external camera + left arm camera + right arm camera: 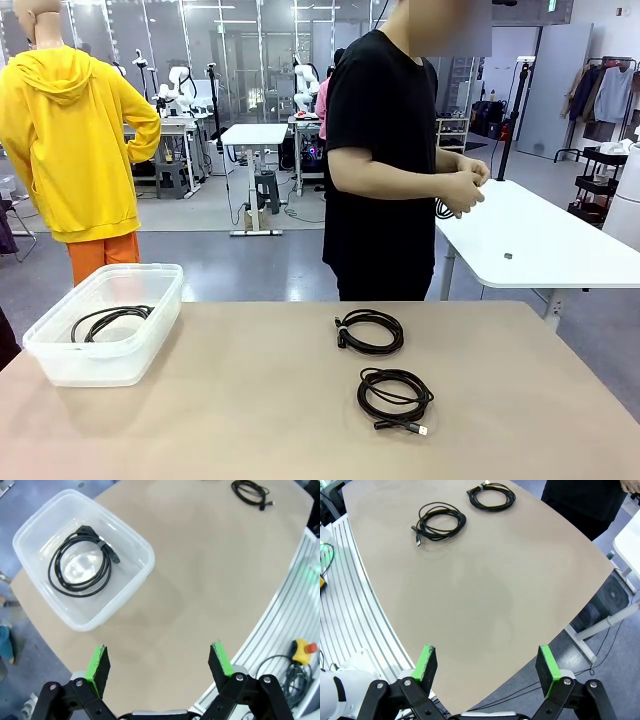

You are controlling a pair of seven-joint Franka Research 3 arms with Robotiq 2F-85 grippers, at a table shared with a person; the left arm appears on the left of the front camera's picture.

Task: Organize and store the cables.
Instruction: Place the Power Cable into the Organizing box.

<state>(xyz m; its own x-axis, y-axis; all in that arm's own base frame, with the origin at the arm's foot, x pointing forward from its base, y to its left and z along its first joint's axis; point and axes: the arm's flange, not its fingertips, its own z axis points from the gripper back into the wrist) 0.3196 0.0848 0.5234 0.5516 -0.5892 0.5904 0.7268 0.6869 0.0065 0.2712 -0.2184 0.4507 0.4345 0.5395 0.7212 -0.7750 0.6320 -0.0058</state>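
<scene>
Wide open and empty, left gripper point(159, 656) and right gripper point(486, 656) wait — near coil point(395, 397) and far coil point(370, 331) lie right of table point(250, 420) centre, nearer the right arm; third coil point(110, 322) sits in the bin point(60, 365) at left.

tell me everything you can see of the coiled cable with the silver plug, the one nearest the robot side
The black cable is a thin, rubbery-looking cord wound into a loose round coil of several turns, lying flat on the tan table. One end trails out at the coil's near edge and ends in a small silver-tipped plug. It lies right of the table's middle, just nearer than the second coil and apart from it. Only the tabletop touches it.
</scene>
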